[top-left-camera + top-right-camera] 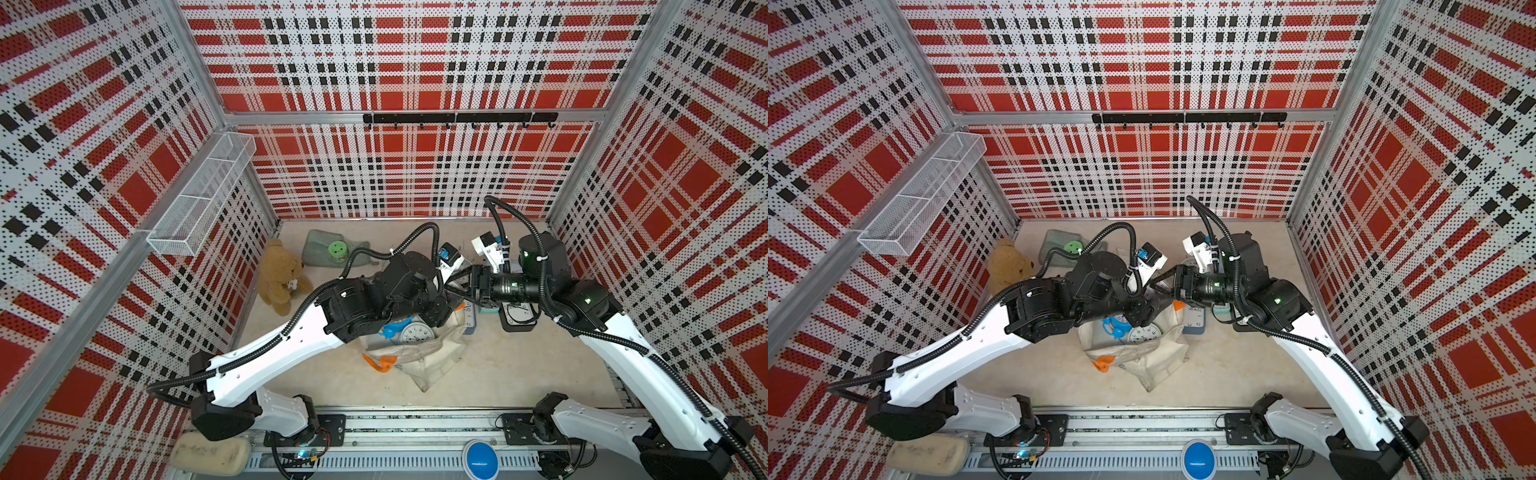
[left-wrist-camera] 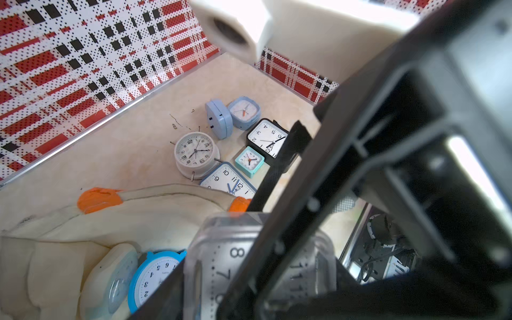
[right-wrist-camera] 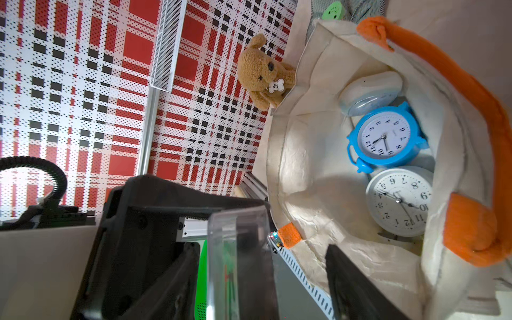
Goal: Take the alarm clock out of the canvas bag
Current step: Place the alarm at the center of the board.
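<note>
1. Canvas bag [image 1: 436, 365]: it lies slumped on the surface [image 1: 519, 374] between my 2 arms. Its mouth is open, and its orange handle [image 3: 471, 230] is draped along the rim.
2. Clear alarm clock [image 2: 230, 266]: a square clock in a transparent case, out of the bag and raised beside its rim. In both top views my wrists hide it.
3. Left jaws: closed on the clear alarm clock, holding it up by its case.
4. Right jaws: apart, standing either side of the same clock. In the right wrist view a gap shows between 1 finger [image 3: 352, 279] and the case, so there is no grip on that side.
5. Inside the bag are 3 clocks:
   - a blue round clock [image 3: 385, 137];
   - a white round clock [image 3: 399, 202], just beside the blue one;
   - a pale clock [image 3: 371, 94] lying on its edge.
6. On the surface beyond the bag, 6 clocks sit close together:
   - a white bell clock [image 2: 195, 151];
   - a pale blue clock [image 2: 219, 119], standing back-on;
   - a pale blue square clock [image 2: 243, 112];
   - a black square clock [image 2: 267, 138];
   - a small teal clock [image 2: 249, 160];
   - a blue-rimmed clock [image 2: 230, 182], partly hidden behind the bag's rim.
7. Plush dog [image 1: 282, 276]: it sits against the left wall. A grey-green cloth [image 1: 320, 249] lies near it with a green disc [image 1: 338, 250] on top.
</note>
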Action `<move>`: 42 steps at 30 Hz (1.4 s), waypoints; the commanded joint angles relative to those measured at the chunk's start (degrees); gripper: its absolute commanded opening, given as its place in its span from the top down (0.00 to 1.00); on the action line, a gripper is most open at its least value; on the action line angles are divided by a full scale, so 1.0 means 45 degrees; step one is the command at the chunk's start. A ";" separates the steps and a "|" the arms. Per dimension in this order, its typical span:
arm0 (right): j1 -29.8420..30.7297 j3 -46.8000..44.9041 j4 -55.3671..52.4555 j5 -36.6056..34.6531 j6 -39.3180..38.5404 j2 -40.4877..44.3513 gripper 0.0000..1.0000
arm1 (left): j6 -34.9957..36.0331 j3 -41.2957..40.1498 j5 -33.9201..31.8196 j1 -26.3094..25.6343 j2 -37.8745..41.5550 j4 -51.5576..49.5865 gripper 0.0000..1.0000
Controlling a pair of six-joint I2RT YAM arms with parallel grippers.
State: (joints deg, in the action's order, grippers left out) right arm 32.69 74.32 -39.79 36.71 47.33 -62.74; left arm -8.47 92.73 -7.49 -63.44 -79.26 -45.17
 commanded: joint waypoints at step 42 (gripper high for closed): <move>0.1447 -0.0030 -0.3673 -0.5696 -0.3293 -0.1699 0.32 | -0.8240 -0.3419 -0.1282 0.3366 0.1447 -0.2288 0.03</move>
State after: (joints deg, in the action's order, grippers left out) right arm 37.74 71.61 -52.86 18.46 36.77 -69.41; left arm -40.23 76.66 -13.54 -46.96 -68.79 -52.97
